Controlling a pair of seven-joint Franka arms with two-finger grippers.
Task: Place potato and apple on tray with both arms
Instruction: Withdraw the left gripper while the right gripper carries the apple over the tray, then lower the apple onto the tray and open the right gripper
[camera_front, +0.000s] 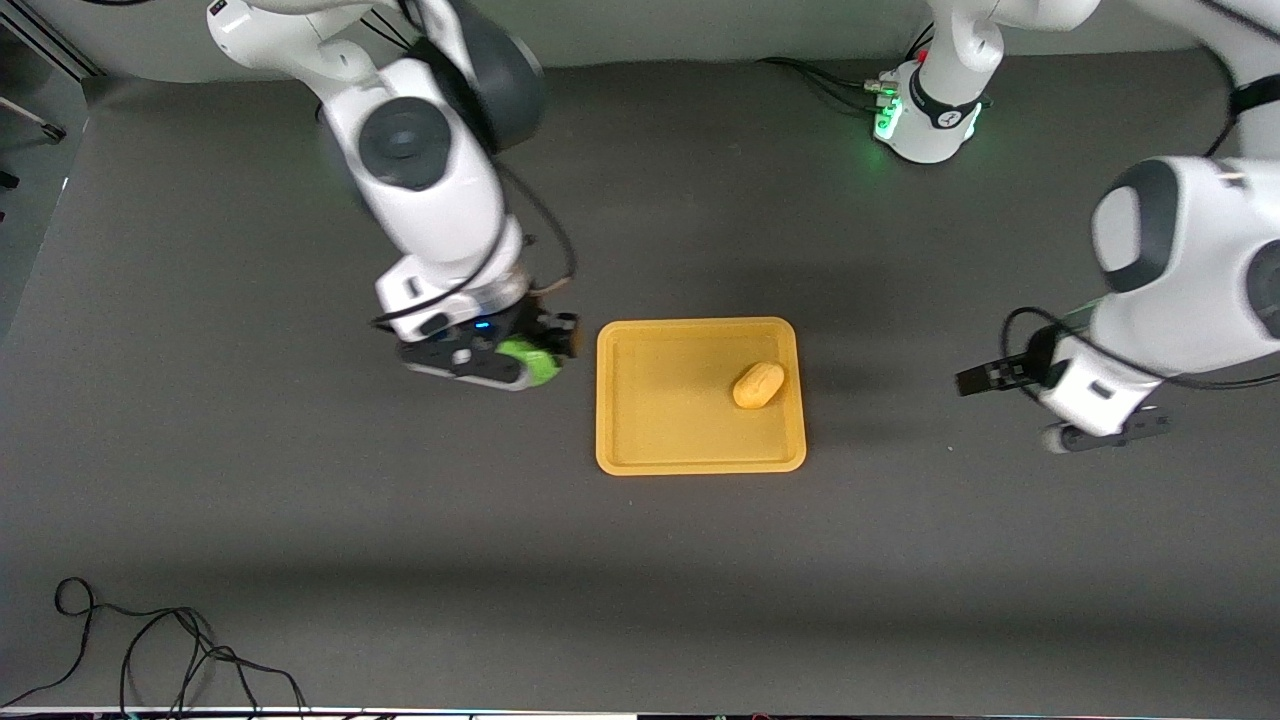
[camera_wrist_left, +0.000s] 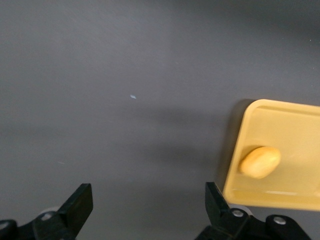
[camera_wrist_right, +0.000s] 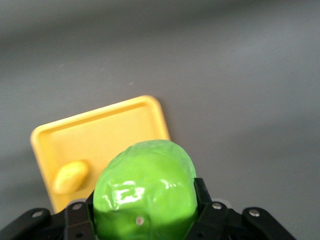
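So the potato (camera_front: 758, 385) is already sitting on the tray (camera_front: 640, 460), in the part toward my left arm's end of the table, lying flat on its side and touching nothing but the tray floor. That half looks done to me.

My right gripper (camera_front: 535, 352) has the apple (camera_front: 530, 362) pinched between its fingers, up in the air over the bare table just beside the tray's edge toward the right arm's end. In the right wrist view the apple (camera_wrist_right: 145, 192) fills the space between the jaws, gripped across its widest part, with the tray (camera_wrist_right: 95, 132) and potato (camera_wrist_right: 71, 176) visible below it.

My left gripper (camera_front: 1010, 375) is off over the table toward its own end, well apart from the tray, fingers (camera_wrist_left: 80, 202) spread wide and holding nothing. That arm is drawing back toward its own end.

Handling-wise: the apple looks glossy and a bit bumpy, so my guess is hard, light and kind of slick. Being round, it'll probably roll once let go, so I'd set it low on the tray floor, away from the rim and the potato. Across the middle seems the right hold; anything off-centre and I reckon it squirts out.
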